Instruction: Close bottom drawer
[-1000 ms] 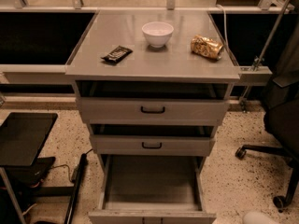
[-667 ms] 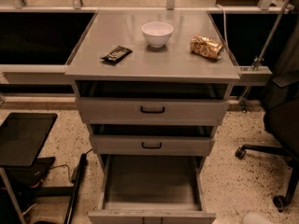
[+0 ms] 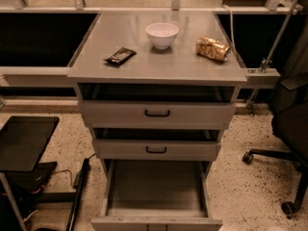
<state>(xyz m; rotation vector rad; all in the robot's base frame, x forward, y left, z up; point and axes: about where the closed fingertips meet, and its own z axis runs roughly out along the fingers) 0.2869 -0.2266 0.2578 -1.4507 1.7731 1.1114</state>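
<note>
Bottom drawer: here's the bottom drawer (image 3: pixel 156 189), lowest of three, pulled far out toward the camera. Its bare grey tray is wide open, and its front (image 3: pixel 156 224) runs along the bottom edge of the frame.
Handle: cut off at the frame edge, so there's nothing to point at.
Upper drawers: the top drawer (image 3: pixel 157 113) and middle drawer (image 3: pixel 156 149) each sit a little way out with a dark gap above them. Both black loop handles face us, and neither one is the job.
Worktop: the grey worktop (image 3: pixel 96 66) caps the cabinet. A white bowl (image 3: pixel 162 34) stands near the far edge at centre, and a gold bag (image 3: pixel 212 48) lies near the right edge. A dark wrapper (image 3: pixel 120 56) lies left of centre. All three are well back from the front edge, so a push down below shouldn't bother them.
Gripper: the gripper is nowhere in frame, so there's no telling whether it's released or clenched.
Stage: my read is the task hasn't started, since the drawer sits at full reach.
Why it matters: the tray juts into the aisle, so a flat push on the front looks like the natural way in.
Surroundings: a chair (image 3: pixel 288 129) stands on the right and a black stand (image 3: pixel 24 141) on the left, both clear of the drawer's path.
</note>
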